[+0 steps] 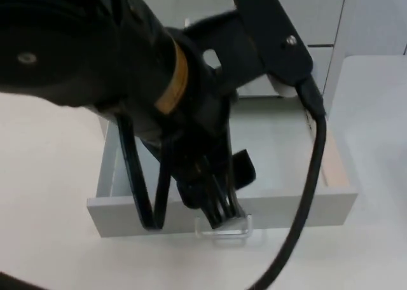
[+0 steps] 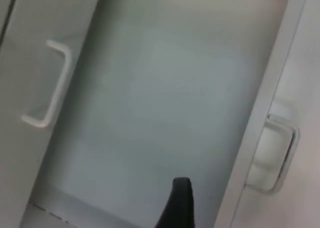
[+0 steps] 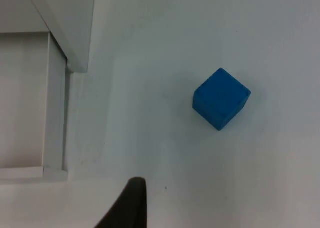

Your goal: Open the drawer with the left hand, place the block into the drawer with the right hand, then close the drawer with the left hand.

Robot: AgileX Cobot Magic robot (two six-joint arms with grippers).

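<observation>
Left arm [image 1: 127,67] looming over pulled-out drawer [image 1: 102,207] — left gripper [image 1: 216,210] well above it.
Finger state impossible to tell for either gripper. Blue block [image 3: 221,99] on white table [image 3: 200,38], well apart from cabinet corner [image 3: 75,53] — right gripper fingertip [image 3: 132,203] hovering above bare tabletop.

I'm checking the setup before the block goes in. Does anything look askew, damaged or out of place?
Nothing stands out. The drawer is pulled out squarely, its clear handle looks intact, with the left claw well above the drawer. The blue block sits on the white table, outside the drawer.
</observation>
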